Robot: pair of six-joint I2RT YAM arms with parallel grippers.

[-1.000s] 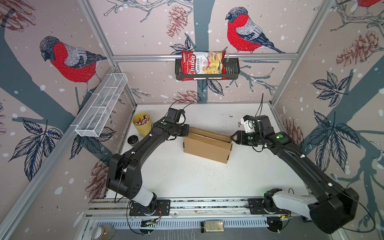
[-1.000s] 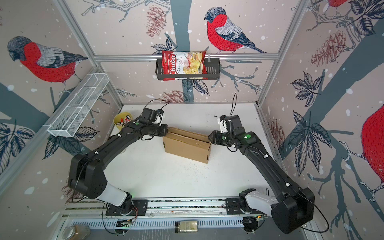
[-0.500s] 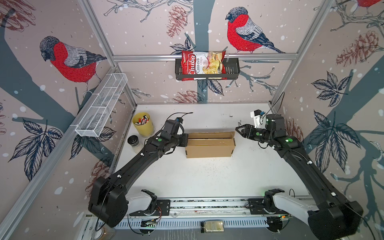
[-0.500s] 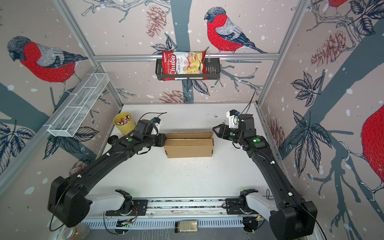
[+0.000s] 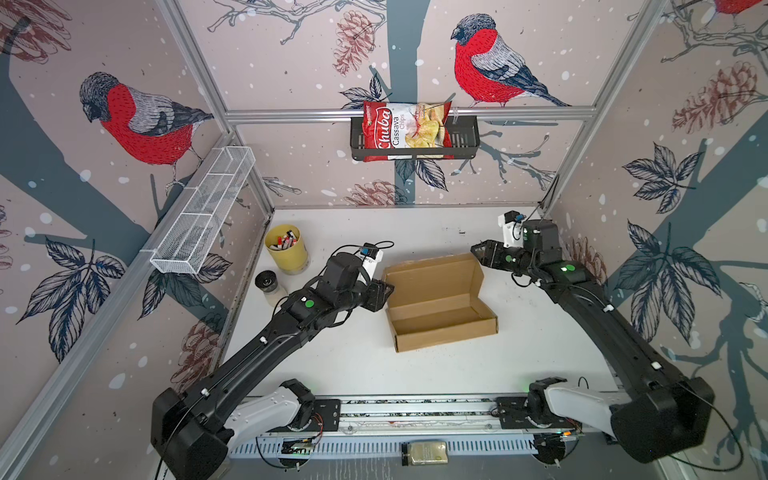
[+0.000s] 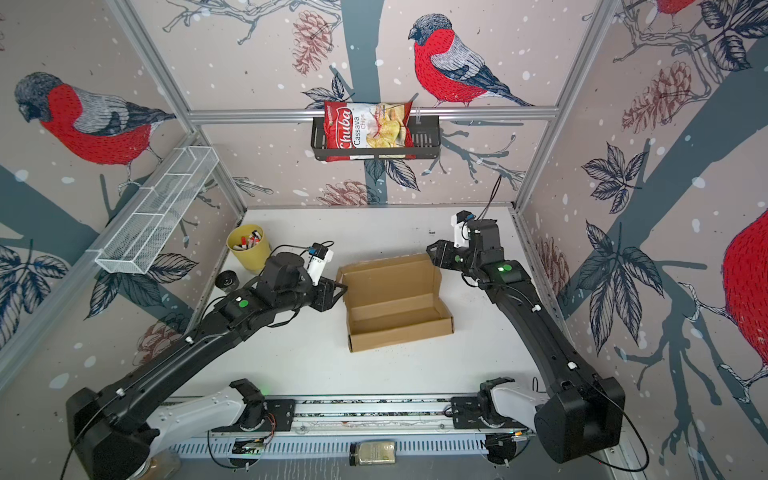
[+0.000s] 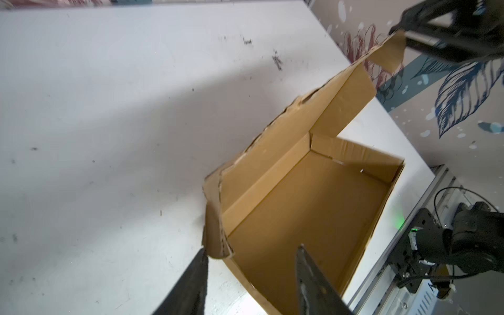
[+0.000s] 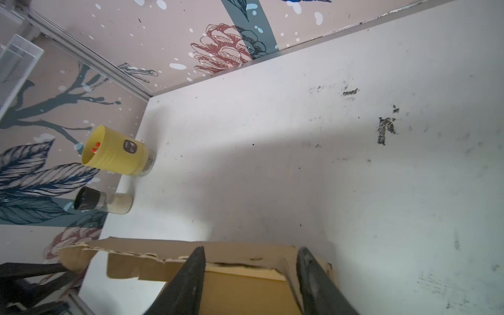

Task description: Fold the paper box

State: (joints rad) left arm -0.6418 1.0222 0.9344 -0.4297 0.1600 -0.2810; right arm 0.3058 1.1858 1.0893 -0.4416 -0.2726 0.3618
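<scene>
fingers (image 7: 191,283) on left gripper (image 5: 386,291) and right gripper (image 5: 477,250) parted, empty, flanking raised lid (image 5: 432,276); opening step, likely next: fold lid further back.

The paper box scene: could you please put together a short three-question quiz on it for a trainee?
1. True or false: the paper box lies with its lid shut flat.
2. What sits in the black wall basket? A) a chips bag B) a roll of tape C) a water bottle
3. Fill in: the small dark-lidded jar stands beside the yellow ___ that holds markers.
Key: 1 false, the lid stands open; 2 A; 3 yellow cup.
</scene>
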